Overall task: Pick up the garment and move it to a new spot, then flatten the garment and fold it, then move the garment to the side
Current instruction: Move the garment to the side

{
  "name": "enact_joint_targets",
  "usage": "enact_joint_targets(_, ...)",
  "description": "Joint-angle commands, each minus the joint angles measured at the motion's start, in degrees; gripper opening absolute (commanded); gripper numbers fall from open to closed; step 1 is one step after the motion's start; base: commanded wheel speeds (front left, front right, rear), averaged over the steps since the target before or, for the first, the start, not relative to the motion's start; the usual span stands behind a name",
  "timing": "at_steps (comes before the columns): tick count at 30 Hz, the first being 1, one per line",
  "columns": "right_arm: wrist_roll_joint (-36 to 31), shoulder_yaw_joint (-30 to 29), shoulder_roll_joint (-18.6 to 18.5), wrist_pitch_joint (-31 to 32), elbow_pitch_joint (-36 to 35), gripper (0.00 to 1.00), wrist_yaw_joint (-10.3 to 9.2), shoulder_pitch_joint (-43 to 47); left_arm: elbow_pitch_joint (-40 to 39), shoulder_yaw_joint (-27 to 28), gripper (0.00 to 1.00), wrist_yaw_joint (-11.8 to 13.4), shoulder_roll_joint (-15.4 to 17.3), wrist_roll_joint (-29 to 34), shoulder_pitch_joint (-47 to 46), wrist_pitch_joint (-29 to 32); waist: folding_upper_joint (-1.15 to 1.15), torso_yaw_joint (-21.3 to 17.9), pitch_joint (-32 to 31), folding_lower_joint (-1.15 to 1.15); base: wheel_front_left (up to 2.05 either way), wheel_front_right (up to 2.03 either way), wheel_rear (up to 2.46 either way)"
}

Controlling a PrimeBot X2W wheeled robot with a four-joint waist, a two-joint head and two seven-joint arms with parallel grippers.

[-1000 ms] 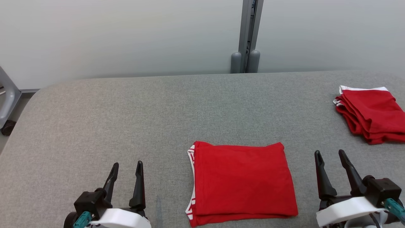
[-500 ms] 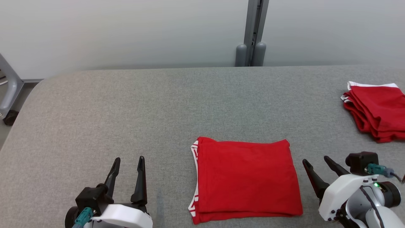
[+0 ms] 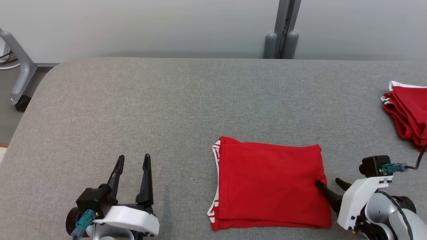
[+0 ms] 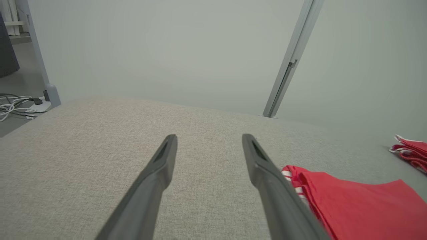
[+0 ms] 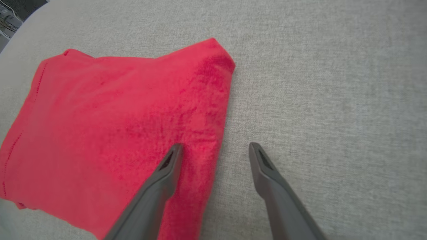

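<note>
A red garment (image 3: 270,185) with white trim lies folded into a flat rectangle on the grey table (image 3: 166,100), near the front centre. My right gripper (image 3: 328,182) is open at its right edge, tilted down, one finger over the red cloth (image 5: 116,126) and the other over bare table. In the right wrist view the right gripper (image 5: 215,146) straddles that folded edge. My left gripper (image 3: 132,158) stands open over bare table, well left of the garment. In the left wrist view the left gripper (image 4: 208,137) has nothing between its fingers and the garment (image 4: 360,203) lies to its right.
A second folded red pile (image 3: 408,113) sits at the table's right edge. A grey post (image 3: 283,30) stands behind the table against the pale wall. A grey frame with a wheel (image 3: 20,83) stands off the table's left end, with cables (image 4: 16,108) on the floor.
My right gripper has swung left and tipped down until its fingers straddle the garment's right edge. The head camera has shifted, sliding the scene right. The left gripper stays put.
</note>
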Motion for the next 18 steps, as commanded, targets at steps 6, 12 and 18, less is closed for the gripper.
enact_joint_targets(6,3.13,2.28,-0.24,0.14,6.06,1.0,0.01,-3.75,-0.14,0.61,1.0,-0.44,0.17,0.63,-1.43,-0.06,0.0,0.85,0.98,0.0,0.0,0.0,0.0)
enact_joint_targets(12,8.23,6.03,-0.1,0.62,8.42,0.36,0.01,-5.82,-0.07,0.87,1.0,-0.43,0.05,1.02,-1.52,-0.06,0.0,1.04,1.5,0.0,0.0,0.0,0.0)
enact_joint_targets(18,10.9,9.08,-2.43,-2.08,7.71,0.0,0.01,-7.73,-0.35,1.04,1.0,-0.51,-0.1,1.34,-1.1,-0.06,0.0,-0.18,1.5,0.0,0.0,0.0,0.0)
